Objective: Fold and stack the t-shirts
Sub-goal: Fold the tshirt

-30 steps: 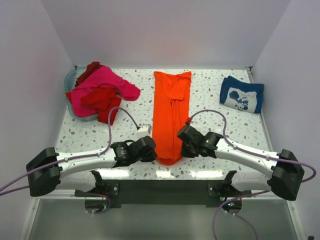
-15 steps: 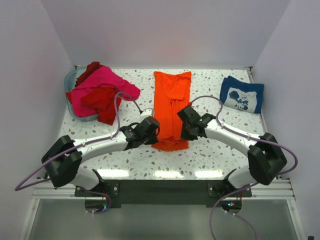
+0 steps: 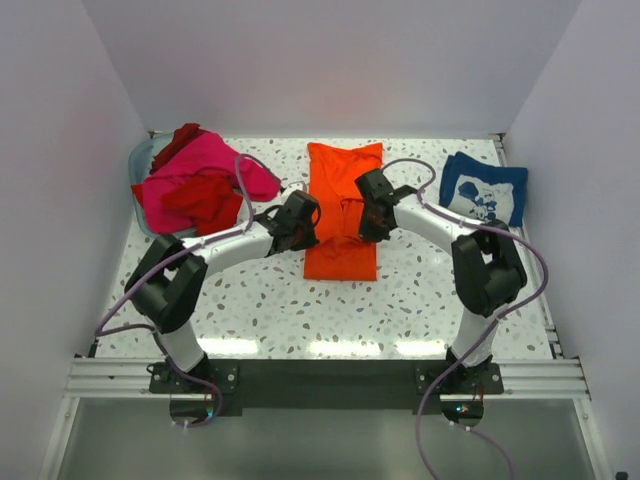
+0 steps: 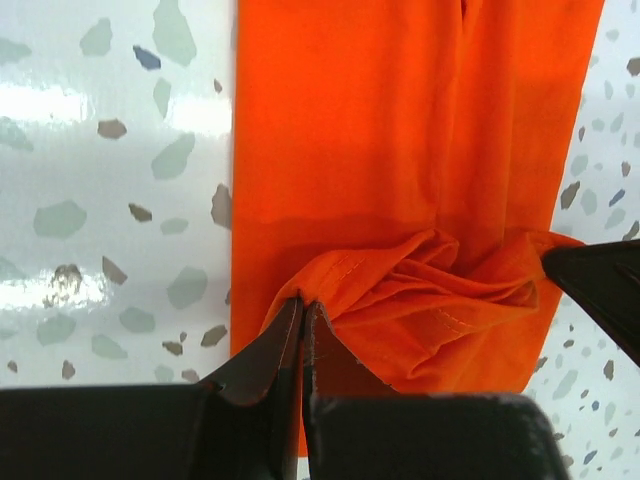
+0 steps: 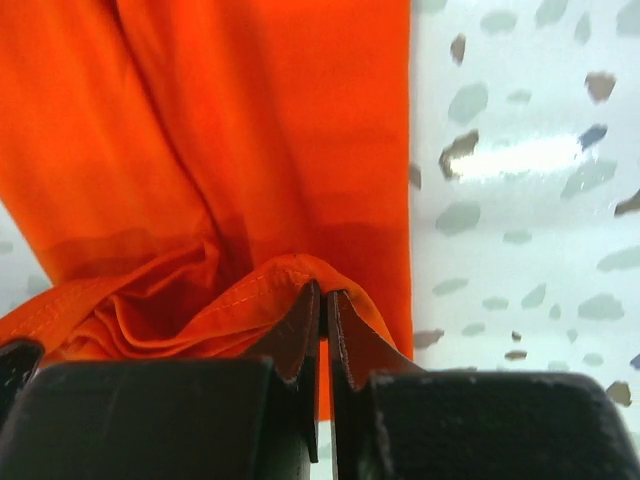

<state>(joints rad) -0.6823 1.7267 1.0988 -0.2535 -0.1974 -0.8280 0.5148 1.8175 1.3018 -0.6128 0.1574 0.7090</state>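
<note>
Tub, far left: I see a grey tub (image 3: 138, 160) at the far-left corner of the counter (image 3: 420, 290). A pink shirt (image 3: 205, 160) and a red shirt (image 3: 205, 198) are heaped in it and spill over its rim.
Left hand: the left hand (image 4: 303, 310) is clenched on the left corner of the orange shirt's hem, with cloth pinched between its fingers.
Orange shirt: the orange shirt (image 3: 345, 175) lies lengthwise at the counter's centre. Its near part is doubled back over itself, and the hem is bunched between the two hands.
Right hand: the right hand (image 5: 323, 300) is clenched on the right corner of the same hem.
Navy shirt, far right: I see a navy shirt (image 3: 485, 190), folded, white print up, well apart from both hands.
</note>
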